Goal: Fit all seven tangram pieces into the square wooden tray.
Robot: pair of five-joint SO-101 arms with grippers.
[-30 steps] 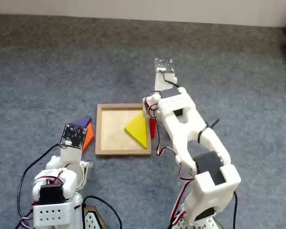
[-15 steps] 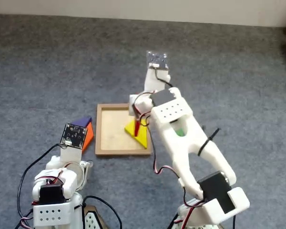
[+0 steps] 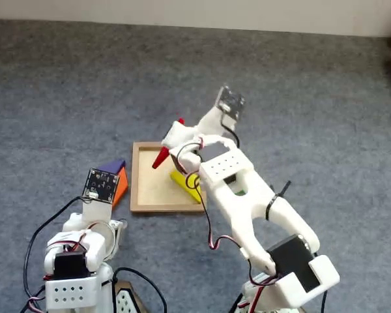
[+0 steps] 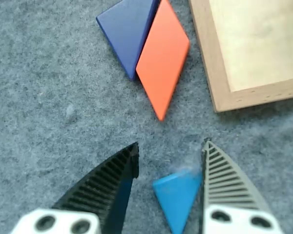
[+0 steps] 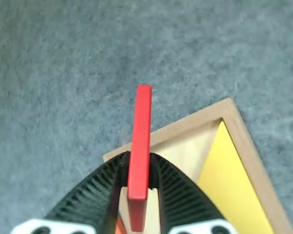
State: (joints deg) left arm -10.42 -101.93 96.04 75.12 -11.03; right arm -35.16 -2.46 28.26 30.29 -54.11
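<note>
Left claw [image 4: 170, 144] is open, straddling the blue piece [image 4: 178, 197] on the tabletop. Right claw [image 5: 138, 157] pinches the red piece [image 5: 142, 112] on edge over the tray [image 3: 135, 189], 11 o'clock corner. To seat it: tilt flat, lower clear of the yellow [image 5: 229, 195] at 4 o'clock, then release.
</note>
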